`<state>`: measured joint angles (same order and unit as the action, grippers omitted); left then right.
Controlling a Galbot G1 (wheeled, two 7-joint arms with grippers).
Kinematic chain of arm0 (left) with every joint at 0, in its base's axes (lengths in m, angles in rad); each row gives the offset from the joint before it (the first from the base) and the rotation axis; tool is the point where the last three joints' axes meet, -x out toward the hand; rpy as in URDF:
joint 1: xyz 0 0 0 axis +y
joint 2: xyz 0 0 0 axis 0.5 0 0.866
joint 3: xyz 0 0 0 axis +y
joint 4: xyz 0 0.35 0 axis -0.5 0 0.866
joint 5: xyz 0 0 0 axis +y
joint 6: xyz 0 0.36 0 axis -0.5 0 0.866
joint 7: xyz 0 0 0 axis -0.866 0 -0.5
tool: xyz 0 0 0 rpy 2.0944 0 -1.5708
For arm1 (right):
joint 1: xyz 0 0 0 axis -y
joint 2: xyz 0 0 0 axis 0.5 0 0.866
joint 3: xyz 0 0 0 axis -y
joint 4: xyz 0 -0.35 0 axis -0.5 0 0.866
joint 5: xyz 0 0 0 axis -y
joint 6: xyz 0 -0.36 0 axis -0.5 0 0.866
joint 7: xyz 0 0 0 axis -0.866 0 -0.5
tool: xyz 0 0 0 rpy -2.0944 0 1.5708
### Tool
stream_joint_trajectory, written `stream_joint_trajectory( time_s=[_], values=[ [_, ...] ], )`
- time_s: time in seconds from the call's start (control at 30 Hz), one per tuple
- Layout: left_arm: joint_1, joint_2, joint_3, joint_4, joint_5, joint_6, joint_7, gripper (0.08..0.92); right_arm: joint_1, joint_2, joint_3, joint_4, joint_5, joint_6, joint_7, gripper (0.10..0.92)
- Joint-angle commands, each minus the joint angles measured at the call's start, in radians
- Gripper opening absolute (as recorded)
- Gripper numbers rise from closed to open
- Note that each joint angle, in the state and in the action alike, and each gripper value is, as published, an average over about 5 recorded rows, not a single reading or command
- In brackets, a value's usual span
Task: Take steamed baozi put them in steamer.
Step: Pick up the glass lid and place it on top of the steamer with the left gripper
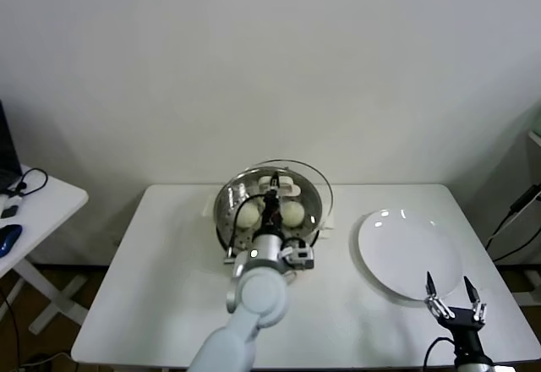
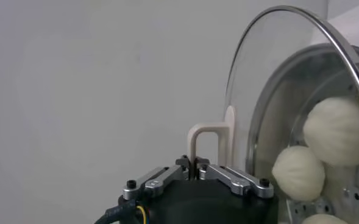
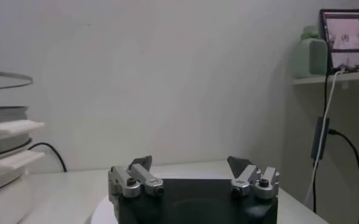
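Observation:
The steel steamer [image 1: 225, 213] stands at the table's back middle on its cream base. Inside it lie the steamed baozi; in the head view two show, one [image 1: 292, 212] on the right and one [image 1: 248, 215] on the left. In the left wrist view three pale buns, the biggest-looking [image 2: 337, 131], lie on the perforated floor [image 2: 351, 196]. My left gripper [image 1: 272, 193] is shut on the cream handle [image 2: 203, 137] of the glass lid [image 2: 270, 73], which hangs tilted just above the pot. My right gripper [image 1: 452, 292] stands open and empty over the near edge of the white plate [image 1: 406, 249].
The steamer's cream side handles [image 3: 8, 129] show in the right wrist view, with the lid [image 3: 2, 79] above them. A small side table [image 1: 34, 199] with cables stands at the left. A cable [image 1: 516, 211] hangs off the right.

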<state>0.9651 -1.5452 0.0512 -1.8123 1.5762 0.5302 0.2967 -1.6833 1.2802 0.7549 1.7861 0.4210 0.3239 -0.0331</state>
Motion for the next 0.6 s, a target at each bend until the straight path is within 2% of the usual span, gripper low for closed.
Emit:
stream_joint_trajectory(
  time_s=[0.03,0.6],
  values=[
    [0.011,-0.022,-0.001,0.038,0.019,-0.003,-0.020,0.138,-0.001,0.001,0.002,0.003,0.000,0.000,-0.002,0.823],
    [0.023,-0.024,-0.039,0.060,0.043,-0.002,-0.028,0.138,-0.007,0.003,0.002,0.004,0.004,0.008,-0.013,0.823]
  ],
)
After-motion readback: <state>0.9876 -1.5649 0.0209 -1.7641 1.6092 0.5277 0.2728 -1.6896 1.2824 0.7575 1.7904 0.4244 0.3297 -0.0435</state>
